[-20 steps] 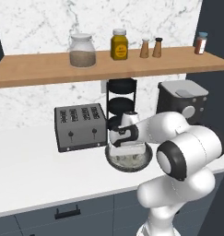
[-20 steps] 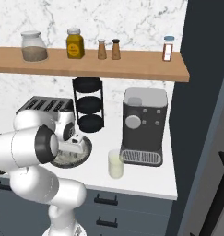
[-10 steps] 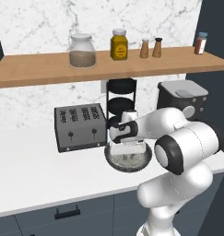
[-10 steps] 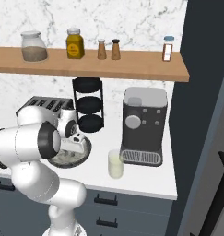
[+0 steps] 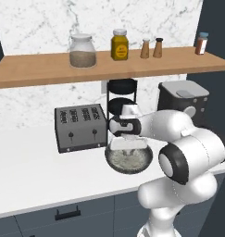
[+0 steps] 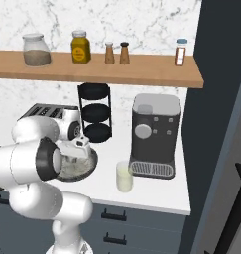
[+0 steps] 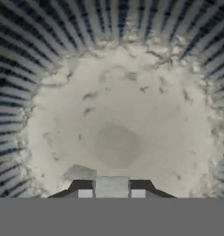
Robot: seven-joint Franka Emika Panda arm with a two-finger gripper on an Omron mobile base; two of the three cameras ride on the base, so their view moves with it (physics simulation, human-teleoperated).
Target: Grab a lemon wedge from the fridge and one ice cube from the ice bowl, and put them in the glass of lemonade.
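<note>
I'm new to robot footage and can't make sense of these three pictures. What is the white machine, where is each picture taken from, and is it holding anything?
It is a robot arm in a rendered kitchen. Two cameras behind it look over the counter; the third sits on its hand. The gripper reaches down into the ice bowl, between the toaster and the coffee machine. The glass of lemonade stands in front of that machine. In the hand view, the fingertips are closed on a small pale block, which looks like an ice cube.
</note>
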